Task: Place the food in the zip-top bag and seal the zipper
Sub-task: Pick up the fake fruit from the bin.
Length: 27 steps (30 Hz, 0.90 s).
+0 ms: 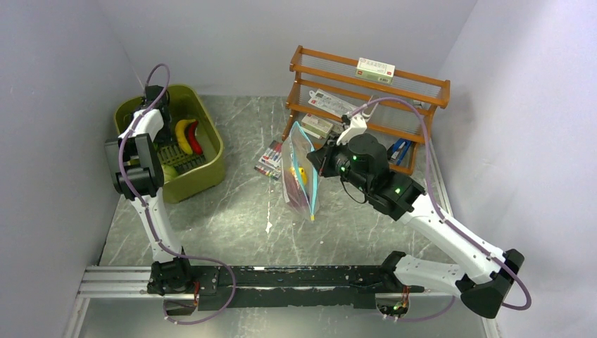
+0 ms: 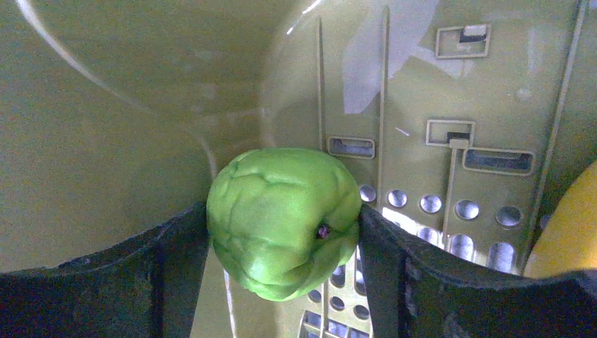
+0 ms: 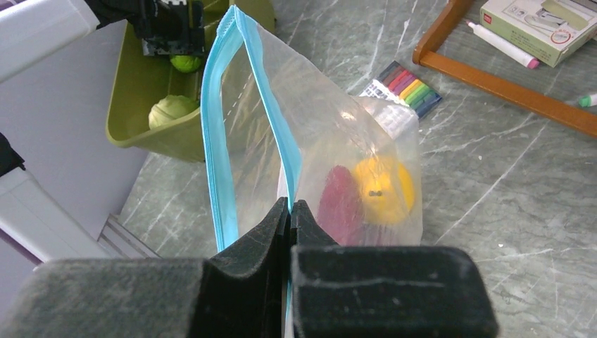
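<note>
While the right pincer (image 3: 290, 211) pinches shut on the zip-top bag's (image 3: 331, 120) rim, the bag stands upright mid-bench (image 1: 232, 211), teal zipper (image 3: 215, 141) strips apart, mouth open. Clear soft film; purple-red piece (image 3: 341, 204) and orange-yellow piece (image 3: 384, 186) touch inside. Left pincer (image 2: 283, 220) sits low in the olive tub (image 1: 208, 176), gripping a lumpy green piece (image 2: 274, 190) near the curved wall. Banana (image 1: 183, 134) and chili (image 1: 193, 139) lie alongside. Bare grey marbled bench between tub and bag; marker pack (image 3: 401, 84) just left of the bag.
</note>
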{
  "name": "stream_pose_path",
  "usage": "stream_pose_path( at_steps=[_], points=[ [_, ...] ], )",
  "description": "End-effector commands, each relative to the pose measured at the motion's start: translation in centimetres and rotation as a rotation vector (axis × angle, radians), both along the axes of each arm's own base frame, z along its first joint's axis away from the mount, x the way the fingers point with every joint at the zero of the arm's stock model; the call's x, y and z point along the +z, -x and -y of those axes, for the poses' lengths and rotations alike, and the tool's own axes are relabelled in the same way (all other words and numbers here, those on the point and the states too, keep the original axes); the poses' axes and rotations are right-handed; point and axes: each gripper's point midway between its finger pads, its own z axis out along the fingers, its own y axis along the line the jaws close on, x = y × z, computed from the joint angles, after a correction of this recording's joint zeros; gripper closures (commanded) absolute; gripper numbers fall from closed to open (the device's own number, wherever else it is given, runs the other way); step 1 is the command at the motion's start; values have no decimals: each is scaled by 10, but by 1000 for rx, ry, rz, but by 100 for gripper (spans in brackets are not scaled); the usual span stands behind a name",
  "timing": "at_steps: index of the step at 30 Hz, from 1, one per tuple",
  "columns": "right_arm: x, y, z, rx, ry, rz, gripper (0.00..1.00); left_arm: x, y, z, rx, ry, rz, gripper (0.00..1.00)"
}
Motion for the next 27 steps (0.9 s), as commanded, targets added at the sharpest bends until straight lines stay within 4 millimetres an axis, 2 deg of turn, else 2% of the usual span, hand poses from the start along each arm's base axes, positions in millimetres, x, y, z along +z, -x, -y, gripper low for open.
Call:
stream_pose_path(
  at_steps=[1, 6, 14, 15, 22, 27],
  points=[
    [15, 1, 6, -12, -19, 44, 100, 9, -4, -2, -4, 5, 20, 34],
    [15, 2, 7, -14, -23, 45, 100, 16, -6, 3, -9, 14, 39, 38],
    [11, 4, 7, -12, -30, 36, 100, 40, -12, 26, -40, 53, 104, 43],
    [10, 4, 6, -11, -30, 33, 100, 43, -14, 34, -52, 59, 116, 44],
    [5, 4, 5, -12, -32, 21, 100, 77, -17, 60, -96, 113, 209, 45],
    [1, 3, 3, -12, -26, 10, 100, 109, -15, 85, -152, 224, 316, 46]
  ],
)
